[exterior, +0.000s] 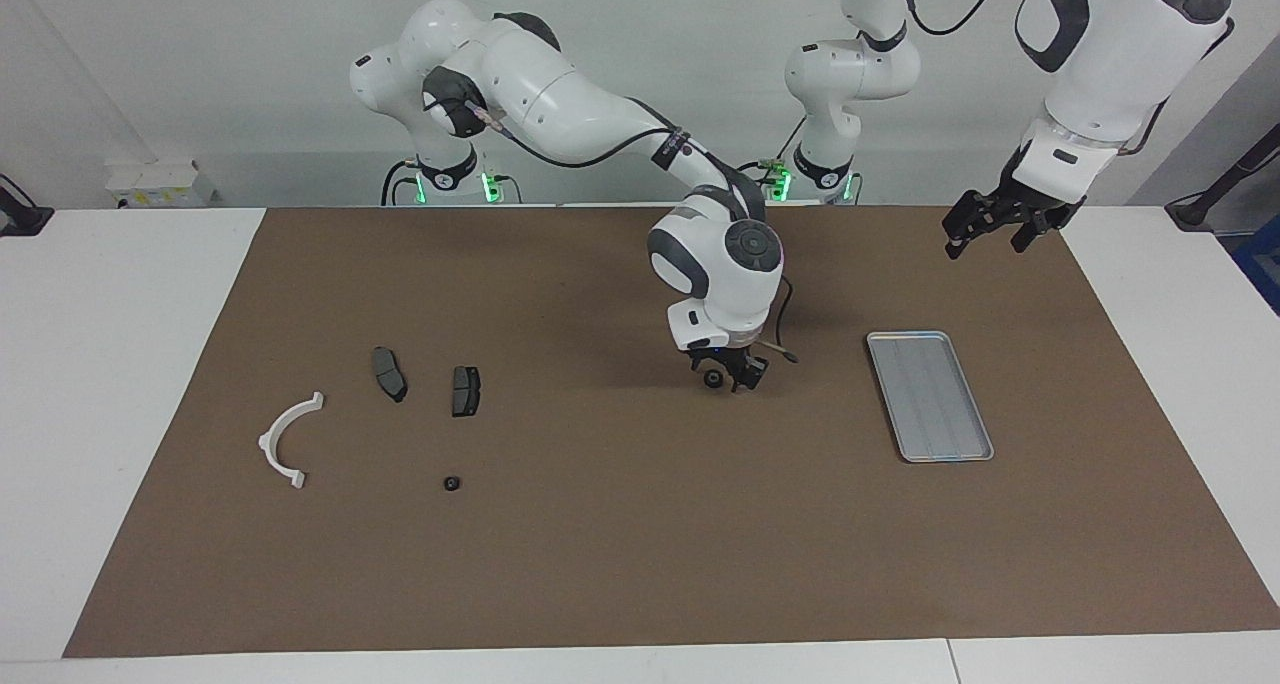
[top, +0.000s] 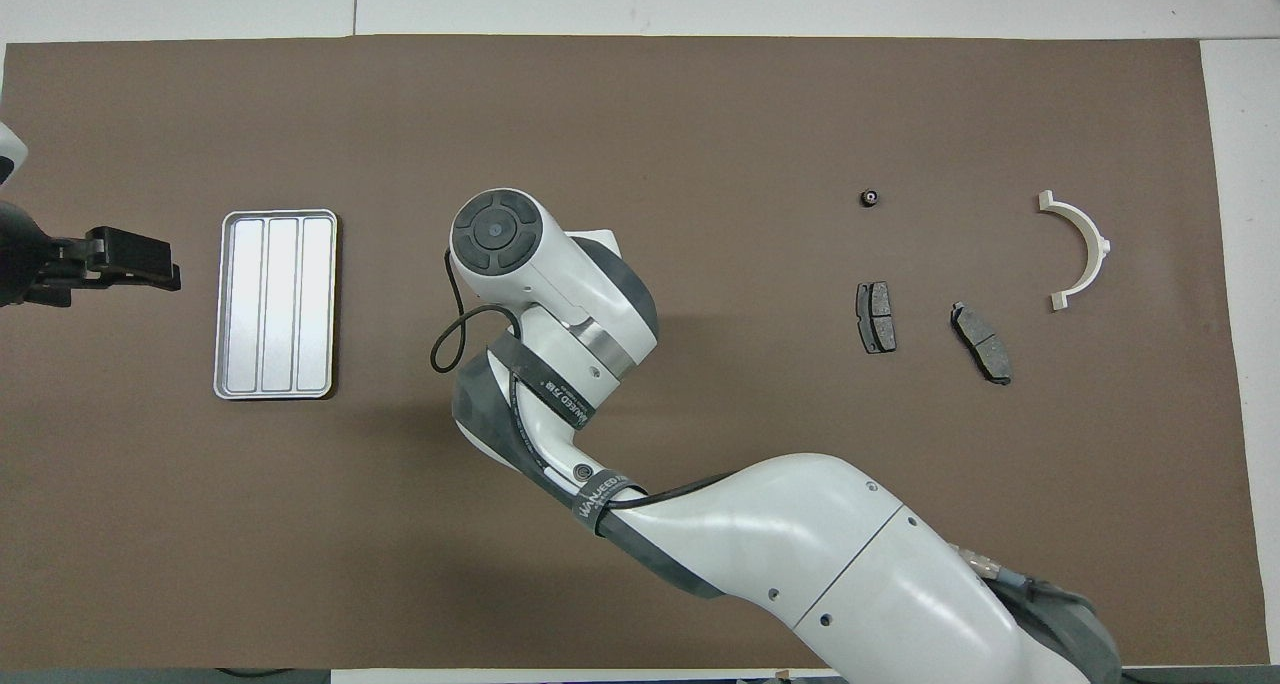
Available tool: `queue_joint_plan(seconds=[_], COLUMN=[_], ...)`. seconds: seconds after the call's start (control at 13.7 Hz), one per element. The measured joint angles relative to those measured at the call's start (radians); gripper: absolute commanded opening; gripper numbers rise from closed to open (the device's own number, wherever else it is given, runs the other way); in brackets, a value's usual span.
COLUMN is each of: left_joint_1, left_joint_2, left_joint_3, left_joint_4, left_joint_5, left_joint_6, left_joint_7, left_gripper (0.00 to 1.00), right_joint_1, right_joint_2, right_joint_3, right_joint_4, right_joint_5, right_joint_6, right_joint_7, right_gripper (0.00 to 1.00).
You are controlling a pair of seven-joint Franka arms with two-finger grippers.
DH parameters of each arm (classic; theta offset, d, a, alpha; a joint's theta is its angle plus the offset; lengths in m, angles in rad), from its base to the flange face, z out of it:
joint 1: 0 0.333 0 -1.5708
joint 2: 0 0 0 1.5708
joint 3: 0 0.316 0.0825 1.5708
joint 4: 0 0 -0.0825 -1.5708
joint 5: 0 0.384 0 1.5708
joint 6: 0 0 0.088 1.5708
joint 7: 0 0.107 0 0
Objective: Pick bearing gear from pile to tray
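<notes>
The bearing gear (exterior: 712,379) is sitting low at the tips of the right gripper (exterior: 728,374), over the brown mat (exterior: 600,524), between the pile (exterior: 465,391) and the tray (exterior: 905,335). The fingers are looking spread, so it may be dropping short of the tray and rolling away. It is looking tiny, black and round. The left gripper (exterior: 990,226) is waiting up over the mat near the tray, fingers spread.

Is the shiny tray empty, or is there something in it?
Empty. The tray shows only its bare ribbed base in both views, and the small black round piece lies on the mat among the other parts.
</notes>
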Motion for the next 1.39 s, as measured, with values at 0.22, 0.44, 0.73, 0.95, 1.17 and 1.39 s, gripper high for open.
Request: queue_joint_plan(seconds=[0.22, 0.44, 0.73, 0.95, 1.17, 1.39], left_joint_1=[-0.013, -0.126, -0.32, -0.411, -0.491, -0.498], left_joint_2=[0.0, 0.011, 0.138, 0.264, 0.388, 0.41], left_joint_3=[-0.01, -0.019, -0.024, -0.024, -0.024, -0.017], left_joint_4=[-0.021, -0.076, -0.104, -0.112, -0.116, -0.147], left_joint_5=[-0.001, -0.003, -0.003, 0.0, 0.031, 0.033], left_joint_6=[0.016, 0.093, 0.278, 0.407, 0.504, 0.566], left_joint_7=[-0.023, -0.191, -0.487, -0.621, -0.755, -0.771], left_gripper=[1.0, 1.0, 1.0, 1.0, 1.0, 1.0], right_joint_1=[-0.084, -0.173, -0.289, -0.412, -0.502, -0.542], right_joint_2=[-0.098, -0.175, -0.193, -0.19, -0.173, -0.138], right_joint_3=[0.0, -0.001, -0.008, -0.013, -0.012, -0.012], right_joint_4=[0.012, 0.012, 0.01, -0.003, -0.016, -0.032], right_joint_5=[0.0, 0.0, 0.0, 0.0, 0.0, 0.0], right_joint_6=[-0.062, -0.119, -0.158, -0.158, -0.158, -0.156], right_joint_7=[-0.198, -0.425, -0.697, -0.916, -1.053, -1.106], right_gripper=[1.0, 1.0, 1.0, 1.0, 1.0, 1.0])
